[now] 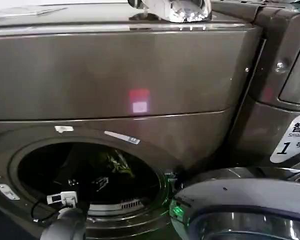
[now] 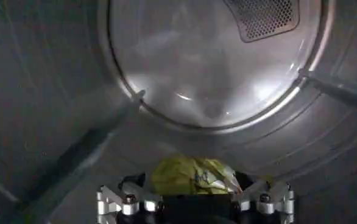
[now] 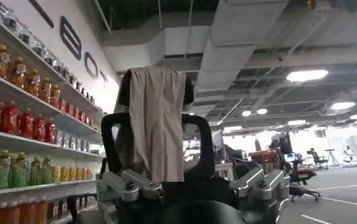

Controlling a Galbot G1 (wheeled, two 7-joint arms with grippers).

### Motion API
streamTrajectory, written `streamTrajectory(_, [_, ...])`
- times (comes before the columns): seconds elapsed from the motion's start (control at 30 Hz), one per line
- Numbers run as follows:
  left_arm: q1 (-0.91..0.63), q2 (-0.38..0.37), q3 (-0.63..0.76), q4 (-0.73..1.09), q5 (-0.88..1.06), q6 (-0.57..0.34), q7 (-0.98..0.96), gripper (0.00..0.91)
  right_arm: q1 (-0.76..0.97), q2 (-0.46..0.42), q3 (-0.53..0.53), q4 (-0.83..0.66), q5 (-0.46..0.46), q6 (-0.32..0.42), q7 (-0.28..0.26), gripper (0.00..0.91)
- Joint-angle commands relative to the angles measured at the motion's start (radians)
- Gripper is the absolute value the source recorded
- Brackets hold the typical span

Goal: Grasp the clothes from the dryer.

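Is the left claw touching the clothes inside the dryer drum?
Not touching. In the left wrist view, the clothes lie ahead of the open left claw fingers, not yet between them, inside the dryer drum.

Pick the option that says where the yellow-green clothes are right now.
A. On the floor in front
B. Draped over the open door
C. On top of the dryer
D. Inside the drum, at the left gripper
D. The left wrist view shows the clothes lying on the drum floor of the dryer, right at the left gripper.
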Motion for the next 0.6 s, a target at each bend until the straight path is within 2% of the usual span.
streamTrajectory(0.03, [-0.171,0.000,0.000,0.215,0.041,-0.063,0.026,0.907,0.001,-0.002,-0.007,0.003,0.000,0.000,0.000,0.907])
streamTrajectory(0.27, [-0.296,-0.009,-0.004,0.368,0.064,-0.085,0.043,0.907,-0.019,-0.012,0.003,-0.005,0.000,0.000,-0.004,0.907])
streamTrajectory(0.5, [-0.400,-0.001,-0.008,0.519,0.332,-0.169,0.228,0.907,-0.018,-0.012,0.001,0.001,0.000,-0.001,-0.005,0.907])
streamTrajectory(0.6, [-0.411,0.007,-0.005,0.531,0.357,-0.175,0.265,0.907,-0.019,-0.009,-0.003,0.002,-0.003,0.000,-0.007,0.907])
